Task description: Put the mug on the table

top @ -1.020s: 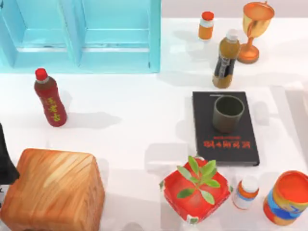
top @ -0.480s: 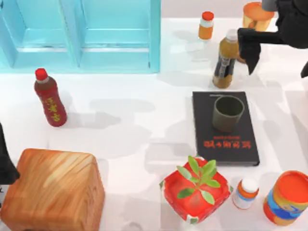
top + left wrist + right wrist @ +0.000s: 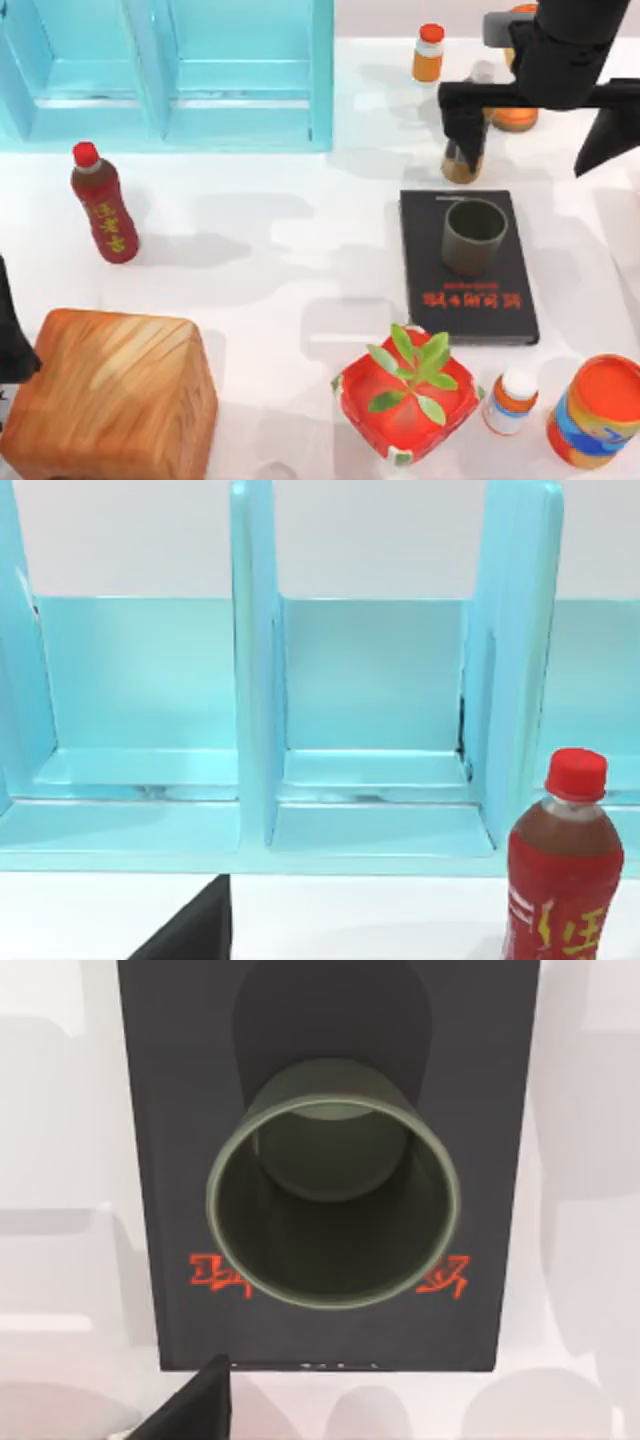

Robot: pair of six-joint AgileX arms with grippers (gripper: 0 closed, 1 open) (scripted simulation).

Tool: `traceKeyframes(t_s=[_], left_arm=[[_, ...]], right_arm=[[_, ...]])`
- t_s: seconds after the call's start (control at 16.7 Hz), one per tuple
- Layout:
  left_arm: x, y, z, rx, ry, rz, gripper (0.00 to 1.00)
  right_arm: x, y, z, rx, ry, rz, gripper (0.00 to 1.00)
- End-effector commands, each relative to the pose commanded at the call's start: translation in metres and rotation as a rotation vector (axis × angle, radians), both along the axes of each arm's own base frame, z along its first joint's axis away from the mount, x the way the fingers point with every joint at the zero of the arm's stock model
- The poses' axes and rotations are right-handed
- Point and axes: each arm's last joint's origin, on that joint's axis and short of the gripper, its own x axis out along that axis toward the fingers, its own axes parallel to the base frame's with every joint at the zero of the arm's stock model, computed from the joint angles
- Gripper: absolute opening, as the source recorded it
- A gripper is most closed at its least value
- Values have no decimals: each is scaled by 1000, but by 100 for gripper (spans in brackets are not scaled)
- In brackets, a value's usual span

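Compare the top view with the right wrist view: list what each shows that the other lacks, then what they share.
Top view alone: the right gripper open above the table's far right, the left arm parked at the left edge, the turquoise cabinet, the red-capped bottle, the wooden block and the potted plant. Right wrist view alone: the mug's dark inside seen straight down. Both: the mug upright on the black book, on the white table.
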Motion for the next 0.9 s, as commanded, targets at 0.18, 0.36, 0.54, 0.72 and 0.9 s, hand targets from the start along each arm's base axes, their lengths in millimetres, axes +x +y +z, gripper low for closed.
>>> traceKeyframes(t_s=[0.18, 0.36, 0.54, 0.72, 0.9], left_arm=[[0, 0, 0, 0, 0, 0, 100], [0, 0, 0, 0, 0, 0, 100], [0, 0, 0, 0, 0, 0, 100], [0, 0, 0, 0, 0, 0, 100], [0, 0, 0, 0, 0, 0, 100]], right_arm=[[1, -2, -1, 0, -1, -3, 100], [2, 0, -19, 0, 0, 0, 100], [4, 1, -56, 2, -4, 0, 100], [1, 1, -90, 1, -2, 0, 100], [0, 1, -100, 0, 0, 0, 100]])
